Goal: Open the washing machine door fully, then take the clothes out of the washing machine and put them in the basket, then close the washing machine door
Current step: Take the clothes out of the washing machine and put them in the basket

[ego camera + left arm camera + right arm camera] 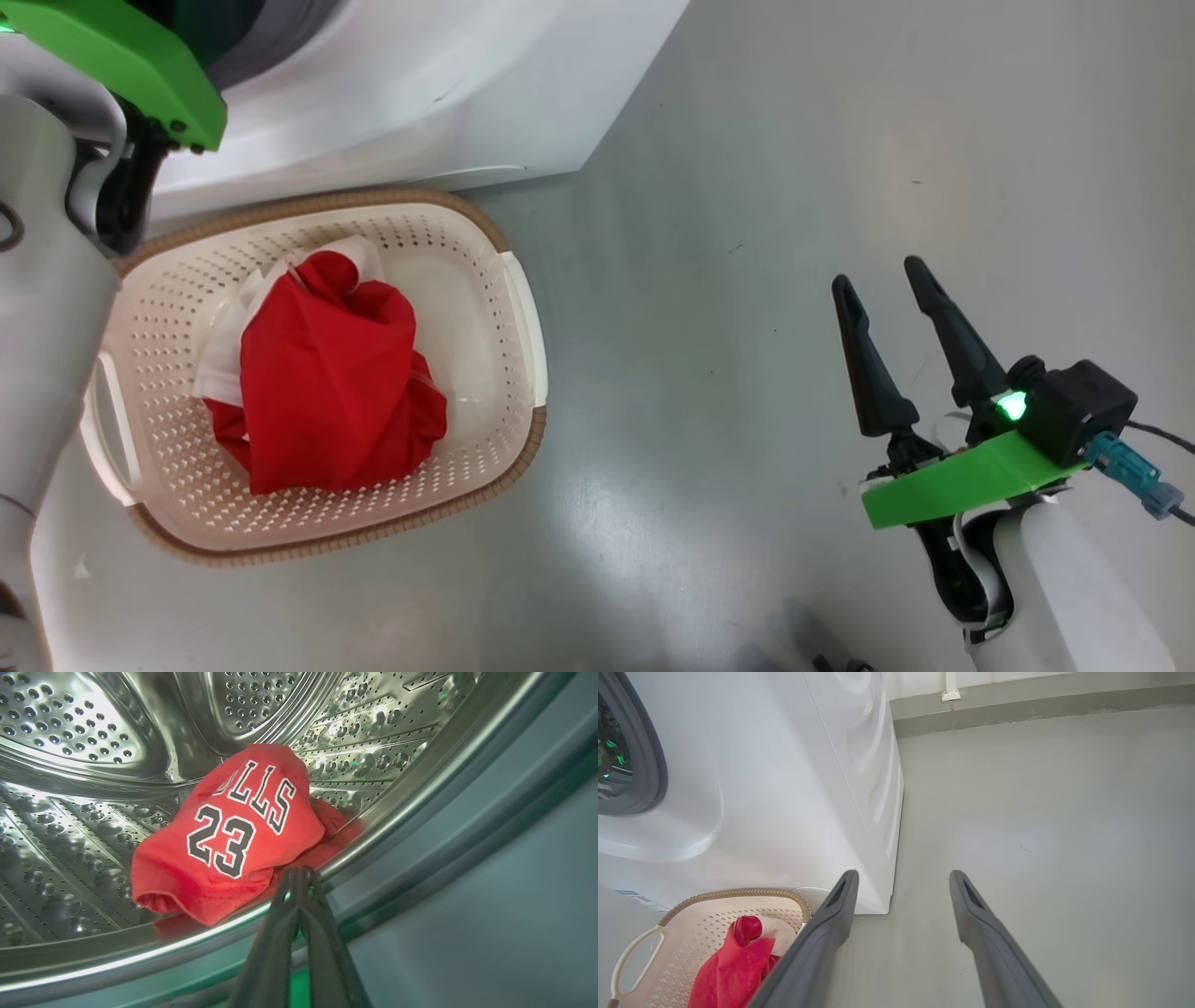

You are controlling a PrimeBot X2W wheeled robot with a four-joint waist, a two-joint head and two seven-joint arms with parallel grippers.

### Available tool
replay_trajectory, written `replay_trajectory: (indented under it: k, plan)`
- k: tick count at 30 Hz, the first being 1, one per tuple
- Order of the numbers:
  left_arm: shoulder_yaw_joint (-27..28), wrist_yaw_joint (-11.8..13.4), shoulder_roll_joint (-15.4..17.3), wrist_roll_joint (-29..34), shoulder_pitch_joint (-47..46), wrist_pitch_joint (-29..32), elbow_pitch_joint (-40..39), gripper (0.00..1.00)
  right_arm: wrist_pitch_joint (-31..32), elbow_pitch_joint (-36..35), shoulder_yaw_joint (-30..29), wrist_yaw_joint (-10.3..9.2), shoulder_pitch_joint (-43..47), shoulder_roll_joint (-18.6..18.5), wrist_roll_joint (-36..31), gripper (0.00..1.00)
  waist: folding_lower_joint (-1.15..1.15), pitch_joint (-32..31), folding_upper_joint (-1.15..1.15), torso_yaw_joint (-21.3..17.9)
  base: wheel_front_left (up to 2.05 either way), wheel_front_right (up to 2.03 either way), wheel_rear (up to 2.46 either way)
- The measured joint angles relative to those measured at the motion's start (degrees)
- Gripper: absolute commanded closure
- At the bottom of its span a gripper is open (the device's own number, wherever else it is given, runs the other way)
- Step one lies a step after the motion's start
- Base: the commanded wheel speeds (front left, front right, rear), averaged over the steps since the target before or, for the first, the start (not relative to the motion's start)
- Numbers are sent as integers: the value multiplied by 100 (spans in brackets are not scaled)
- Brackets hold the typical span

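The white washing machine (420, 93) has its grey-rimmed round opening uncovered. Inside, low at the front of the perforated steel drum (70, 835), lies a crumpled red jersey (229, 835) showing "23" and part of "BULLS" in black, white-edged letters. Its near edge seems to rest on the drum's lip. The cream perforated basket (373, 198), brown-rimmed, sits upright just beside the machine's front, holding a bundle of red clothes (327, 392) with white trim.

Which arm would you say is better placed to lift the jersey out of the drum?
Left: the left gripper is at the drum rim, fingers together against the jersey; the right gripper hangs open over the floor.
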Motion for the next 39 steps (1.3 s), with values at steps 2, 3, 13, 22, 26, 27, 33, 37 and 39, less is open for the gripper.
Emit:
replay_trajectory:
  k: [2,3,13,22,26,27,33,37,39]
  plan:
    - [-15,0,0,-42,-5,0,-5,100,0,-10,-5,0,-27,-1,0,0,0,-6,0,16,0,0,0]
    - [-24,0,0,-56,-5,-1,-8,100,0,-9,-9,0,-26,-1,0,0,0,-12,0,26,0,0,0]
    - [899,0,31,274,160,-25,-655,100,0,-9,-67,0,-26,-63,-9,0,0,-108,0,257,0,0,0]
    - [1928,0,-207,878,1032,-25,-1308,100,0,-14,-141,0,-6,-216,-46,0,0,-312,0,522,0,0,0]
    - [2264,0,-301,1144,1354,-25,-1580,100,0,-15,-155,0,33,-245,-57,0,0,-418,0,625,0,0,0]
    - [2336,0,-332,1192,1430,-25,-1647,100,0,-15,-159,0,40,-260,-57,0,0,-443,0,649,0,0,0]
    - [2720,0,-492,1570,1966,-25,-2051,100,0,-13,-199,0,136,-322,-57,0,0,-611,0,765,0,0,0]
    - [3033,0,-630,1778,2334,-25,-2305,100,0,-21,-243,0,227,-374,-57,0,0,-717,0,836,0,0,0]
    - [3179,0,-703,1872,2507,-25,-2439,100,0,-15,-255,0,267,-386,-57,0,0,-764,0,876,0,0,0]
